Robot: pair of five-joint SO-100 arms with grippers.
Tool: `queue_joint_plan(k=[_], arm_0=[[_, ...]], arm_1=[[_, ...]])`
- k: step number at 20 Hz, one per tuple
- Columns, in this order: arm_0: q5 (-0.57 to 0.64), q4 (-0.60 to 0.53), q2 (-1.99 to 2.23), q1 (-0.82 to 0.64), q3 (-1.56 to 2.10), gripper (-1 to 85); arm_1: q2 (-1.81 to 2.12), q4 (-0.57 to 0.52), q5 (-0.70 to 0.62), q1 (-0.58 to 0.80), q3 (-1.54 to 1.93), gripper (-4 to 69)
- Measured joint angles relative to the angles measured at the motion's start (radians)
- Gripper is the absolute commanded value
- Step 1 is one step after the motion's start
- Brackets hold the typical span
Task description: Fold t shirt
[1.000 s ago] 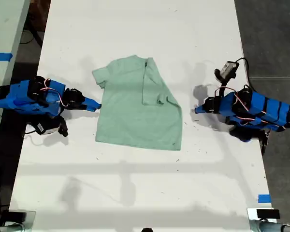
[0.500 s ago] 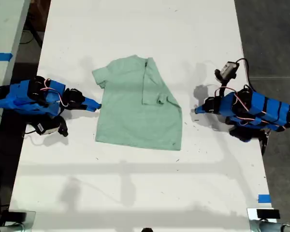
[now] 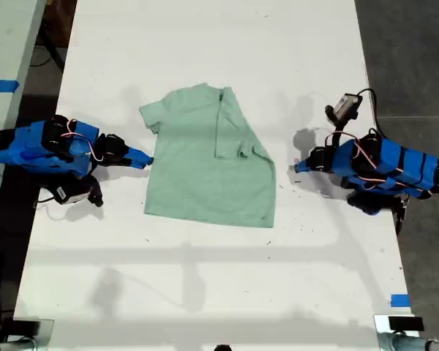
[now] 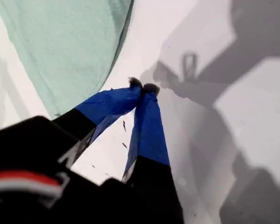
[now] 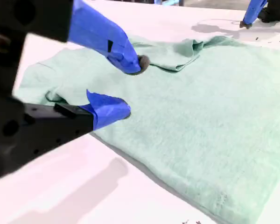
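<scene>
Nothing has shifted since a second ago.
The t shirt (image 3: 205,164) lies mid-desk (image 3: 205,292), one sleeve folded in; our first end effector (image 4: 143,86) stays closed beside it, our second end effector (image 5: 131,86) open at its opposite edge.

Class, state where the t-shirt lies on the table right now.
In the exterior view the t shirt lies flat near the middle of the white table, between the two blue arms; my second gripper is at its edge on the exterior view's left.
</scene>
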Motion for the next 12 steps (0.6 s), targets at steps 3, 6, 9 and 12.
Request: queue_joint_plan(k=[3, 6, 9, 12], arm_0=[[0.000, 0.000, 0.000, 0.000, 0.000, 11.7], [0.000, 0.000, 0.000, 0.000, 0.000, 11.7], [0.000, 0.000, 0.000, 0.000, 0.000, 11.7], [0.000, 0.000, 0.000, 0.000, 0.000, 11.7]], arm_1=[[0.000, 0.000, 0.006, -0.002, 0.000, 1.2], [0.000, 0.000, 0.008, -0.002, 0.000, 1.2], [0.000, 0.000, 0.008, -0.002, 0.000, 1.2], [0.000, 0.000, 0.008, -0.002, 0.000, 1.2]])
